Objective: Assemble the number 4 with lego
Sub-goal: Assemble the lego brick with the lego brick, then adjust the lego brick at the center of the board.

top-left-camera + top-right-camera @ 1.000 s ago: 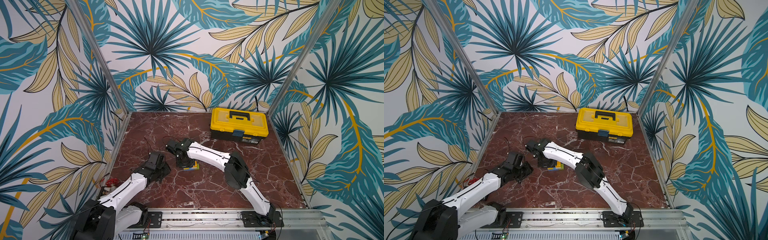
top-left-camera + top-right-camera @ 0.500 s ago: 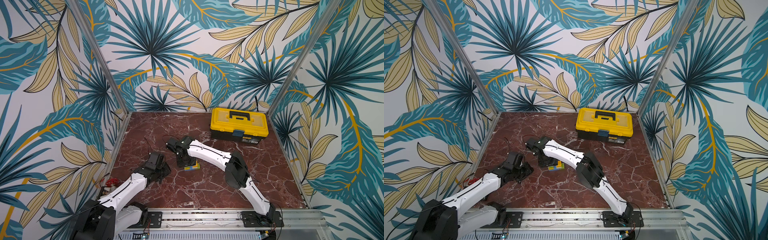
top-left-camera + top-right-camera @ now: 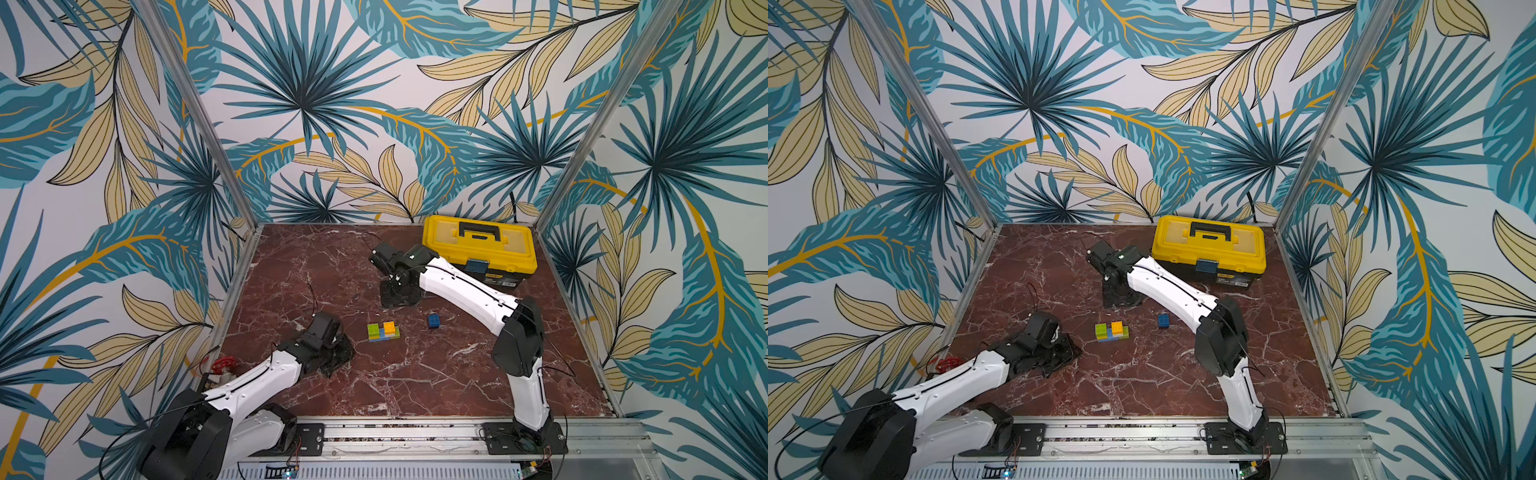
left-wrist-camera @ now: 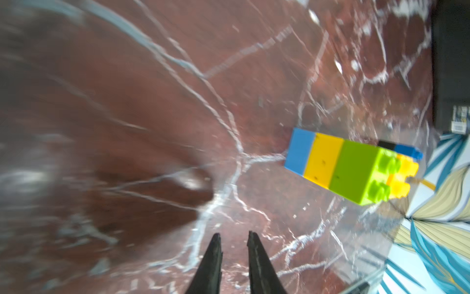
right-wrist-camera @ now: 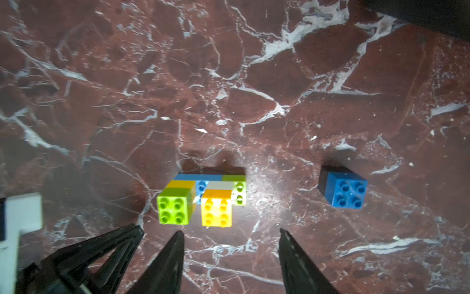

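The joined lego [image 3: 383, 331] [image 3: 1111, 331] stands mid-floor, studs up: a light blue base brick carries a lime green over orange-yellow column, an orange-yellow over white column, and a low lime green brick at one end [image 5: 201, 198] [image 4: 351, 168]. To its right a small blue brick on a black one [image 3: 434, 321] [image 3: 1163, 320] [image 5: 346, 191] stands apart. My right gripper [image 5: 230, 231] [image 3: 399, 297] hangs open and empty behind the assembly, touching nothing. My left gripper [image 4: 234, 235] [image 3: 336, 357] rests low to the assembly's left, its tips a narrow gap apart, empty.
A big yellow toolbox [image 3: 478, 245] [image 3: 1208, 245] sits at the back right, just behind the right arm's wrist. A red cable bundle [image 3: 220, 365] lies at the floor's left edge. Leaf-patterned walls enclose three sides; a metal rail [image 3: 395, 432] runs along the front.
My right gripper has opened, let go of the assembly and drawn back toward the far side, uncovering it and the blue brick. The left arm has moved a little.
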`<control>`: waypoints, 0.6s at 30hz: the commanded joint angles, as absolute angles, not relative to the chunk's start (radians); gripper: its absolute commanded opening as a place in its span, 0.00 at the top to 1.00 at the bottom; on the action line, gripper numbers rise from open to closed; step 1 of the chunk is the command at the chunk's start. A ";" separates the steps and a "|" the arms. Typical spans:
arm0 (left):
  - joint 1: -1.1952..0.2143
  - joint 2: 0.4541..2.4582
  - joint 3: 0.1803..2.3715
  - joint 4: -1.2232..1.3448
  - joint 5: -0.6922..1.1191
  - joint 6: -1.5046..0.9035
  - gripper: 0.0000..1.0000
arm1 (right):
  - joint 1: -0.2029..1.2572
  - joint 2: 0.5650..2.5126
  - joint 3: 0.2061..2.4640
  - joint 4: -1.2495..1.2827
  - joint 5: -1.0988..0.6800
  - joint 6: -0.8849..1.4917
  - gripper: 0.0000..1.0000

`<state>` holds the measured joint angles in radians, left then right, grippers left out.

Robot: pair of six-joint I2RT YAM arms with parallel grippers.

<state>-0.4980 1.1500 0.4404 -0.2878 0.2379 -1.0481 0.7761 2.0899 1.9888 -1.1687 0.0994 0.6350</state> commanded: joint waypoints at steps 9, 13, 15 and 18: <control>-0.531 1.374 0.529 -0.112 0.272 -1.071 0.83 | 0.749 2.250 1.989 -1.100 -0.043 0.537 0.60; -0.519 1.422 0.578 -0.110 0.257 -1.059 0.83 | 0.752 2.236 1.927 -1.063 -0.063 0.545 0.62; -0.512 1.448 0.607 -0.123 0.246 -1.042 0.83 | 0.752 2.205 1.876 -1.040 -0.063 0.557 0.63; -0.504 1.490 0.643 -0.118 0.250 -1.025 0.83 | 0.753 2.144 1.785 -1.000 -0.067 0.576 0.64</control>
